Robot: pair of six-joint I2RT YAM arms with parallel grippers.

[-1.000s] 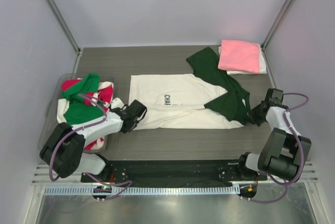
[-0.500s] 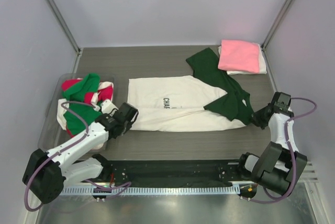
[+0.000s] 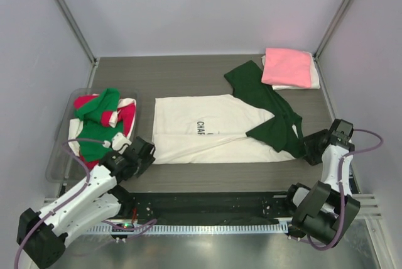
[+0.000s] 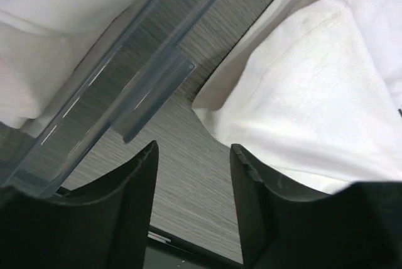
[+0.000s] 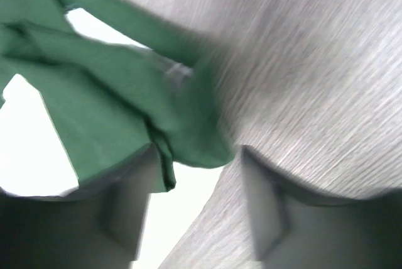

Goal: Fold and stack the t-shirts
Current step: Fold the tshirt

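Left of the cream-white t-shirt (image 3: pixel 207 132) lying on the bench (image 3: pixel 182 74) sat a clear tub (image 3: pixel 55 159) of bunched shirts (image 3: pixel 95 136). The left tool (image 4: pixel 193 156), at its near-left corner, and the right tool (image 5: pixel 195 168), at its green edge, gaped empty.

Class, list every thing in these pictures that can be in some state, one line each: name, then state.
cream-white t-shirt: partly folded.
pink t-shirt: folded, stacked on the white t-shirt.
white t-shirt: folded, under the pink one.
clear tub: holding crumpled shirts, green, red and white.
left gripper: open, empty.
right gripper: open, the green sleeve ending at its gap.
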